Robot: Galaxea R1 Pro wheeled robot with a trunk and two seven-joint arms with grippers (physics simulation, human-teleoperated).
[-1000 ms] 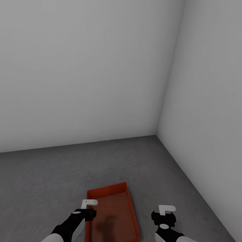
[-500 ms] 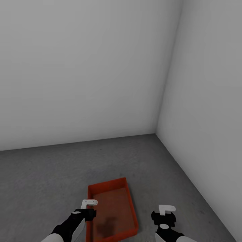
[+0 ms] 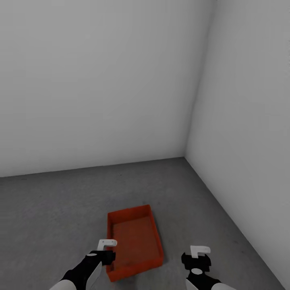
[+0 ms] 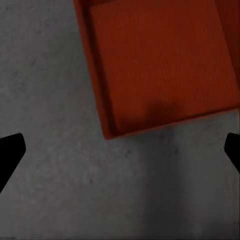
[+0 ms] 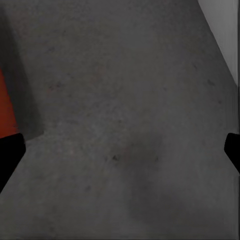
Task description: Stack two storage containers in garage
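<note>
One red-orange storage container (image 3: 135, 241) sits flat on the dark grey garage floor (image 3: 60, 209), open top up and nothing inside. My left gripper (image 3: 105, 253) hangs above the floor by the container's near left corner. In the left wrist view the container (image 4: 160, 65) lies ahead of the left gripper (image 4: 120, 155), whose fingertips (image 4: 10, 155) stand far apart with nothing between them. My right gripper (image 3: 196, 259) hovers to the container's right, and in its wrist view the right gripper (image 5: 120, 155) is open over bare floor, a sliver of container (image 5: 6, 110) at the edge. The living room is out of view.
Plain grey-white walls meet in a corner (image 3: 186, 155) ahead and to the right. The right wall (image 3: 249, 161) stands well off from the container's right side. Bare floor stretches to the left and behind the container.
The whole head view has drawn back from the container, so its near wall now shows. Both arms hold the same pose and both grippers stay open.
</note>
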